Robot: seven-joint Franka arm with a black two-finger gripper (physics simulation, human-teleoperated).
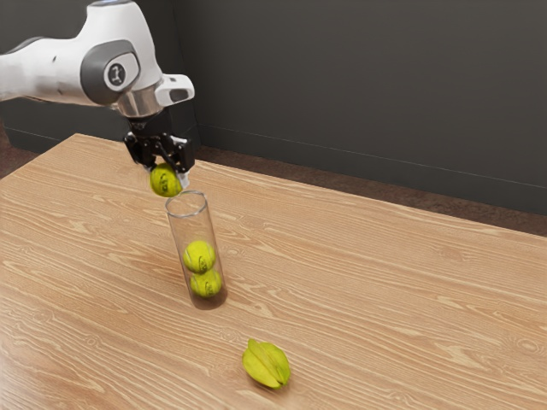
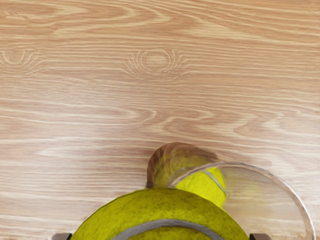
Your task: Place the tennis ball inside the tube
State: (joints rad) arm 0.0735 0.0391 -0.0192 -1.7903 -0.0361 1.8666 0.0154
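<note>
Yellow-green felt is what you have in hand: your pincer is closed on the tennis ball, its fingers parted by the ball's width. The ball hangs just above the clear tube, off to one side of its mouth, towards the exterior view's left. Below, an upper ball and a lower ball sit stacked inside. Expect yours to be light, springy and hardly slippery; keep hold at its widest, on opposite sides. Centre it over the rim before you let go, as a nudge could topple the tube on the worktop.
</note>
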